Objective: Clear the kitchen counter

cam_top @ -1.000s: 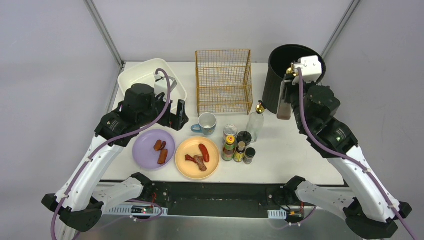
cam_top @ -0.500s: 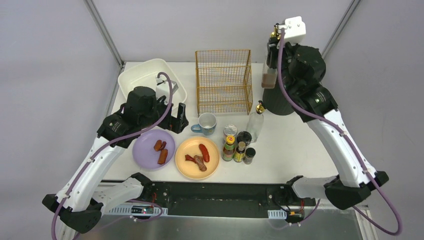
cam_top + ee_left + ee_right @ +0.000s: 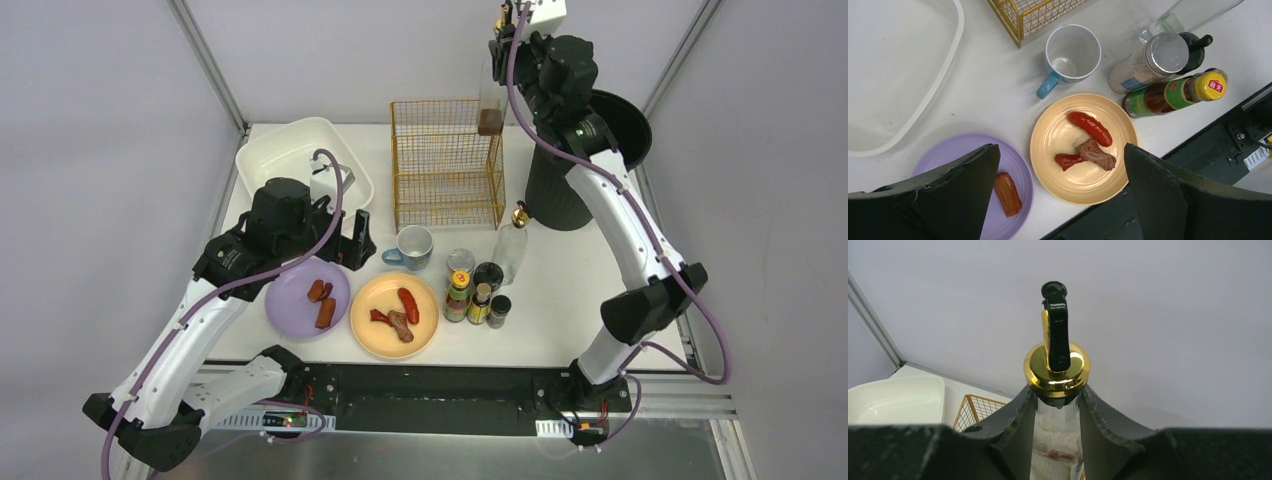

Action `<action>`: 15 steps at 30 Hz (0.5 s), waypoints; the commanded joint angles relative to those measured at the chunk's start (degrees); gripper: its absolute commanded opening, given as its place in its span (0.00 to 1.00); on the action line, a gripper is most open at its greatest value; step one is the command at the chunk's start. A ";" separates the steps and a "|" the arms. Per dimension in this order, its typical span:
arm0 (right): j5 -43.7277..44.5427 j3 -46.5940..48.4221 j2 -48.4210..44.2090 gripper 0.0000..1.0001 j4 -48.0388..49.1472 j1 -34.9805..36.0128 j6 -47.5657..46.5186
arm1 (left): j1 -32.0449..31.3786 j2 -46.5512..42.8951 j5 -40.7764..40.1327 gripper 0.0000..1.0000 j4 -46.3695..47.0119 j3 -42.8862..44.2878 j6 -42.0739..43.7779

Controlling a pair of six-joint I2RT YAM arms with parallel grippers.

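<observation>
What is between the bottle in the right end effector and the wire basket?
Nothing visible. The right end effector holds the bottle in the air by the basket's far right corner; its top is open.

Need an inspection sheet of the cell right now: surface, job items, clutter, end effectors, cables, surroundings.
Surface: white kitchen counter, crowded mid-front; no spills seen.
Job's things: purple plate and yellow plate, both with sausage pieces; mug; clear bottle; condiment bottles clustered right of the yellow plate.
Clutter: white basin, wire basket and black bin along the rear.
End effectors: left end effector open, empty, above the plates; right end effector shut on glass bottle at its neck, high over the basket's right rear corner.
Cables: purple cables along both arms; no snag seen.
Surroundings: grey walls, frame posts.
</observation>
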 commanded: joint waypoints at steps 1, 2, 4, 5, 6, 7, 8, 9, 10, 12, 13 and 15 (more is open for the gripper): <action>-6.23 6.68 2.71 0.00 12.50 -2.53 5.96 | -0.13 -1.13 2.18 1.00 2.00 -0.34 0.90; -6.92 7.15 3.61 0.00 13.46 -2.87 6.61 | -0.13 -1.10 2.59 1.00 2.21 -0.43 0.92; -8.36 8.77 5.65 0.00 14.23 -3.81 8.58 | -0.13 -0.92 3.44 0.99 2.46 -0.61 0.75; -8.72 9.94 6.75 0.00 14.06 -3.95 8.99 | -0.13 -0.82 3.67 1.00 2.49 -0.59 0.66; -8.77 11.09 7.92 0.00 13.84 -4.18 9.55 | -0.17 -0.78 4.05 0.99 2.51 -0.52 0.51; -8.77 12.54 8.96 0.00 13.49 -4.43 9.80 | -0.14 -0.74 4.29 1.00 2.49 -0.53 0.45; -8.76 13.34 10.06 0.00 13.38 -4.68 10.12 | -0.13 -0.77 4.46 1.00 2.51 -0.53 0.40; -8.77 13.77 10.78 0.00 13.43 -4.80 10.37 | -0.13 -0.80 4.53 1.00 2.51 -0.57 0.38; -8.79 14.24 11.46 0.00 13.49 -4.96 10.67 | -0.13 -0.96 4.50 1.00 2.51 -0.63 0.41; -10.84 14.57 12.57 0.00 14.09 -5.18 11.00 | -0.13 -1.35 4.53 1.00 2.51 -0.98 0.39; -11.07 14.62 13.05 0.00 14.25 -5.29 11.20 | -0.13 -1.46 4.52 0.99 2.51 -1.15 0.34; -11.21 14.91 13.95 0.00 14.32 -5.38 11.34 | -0.13 -1.43 4.26 1.00 2.51 -1.32 0.25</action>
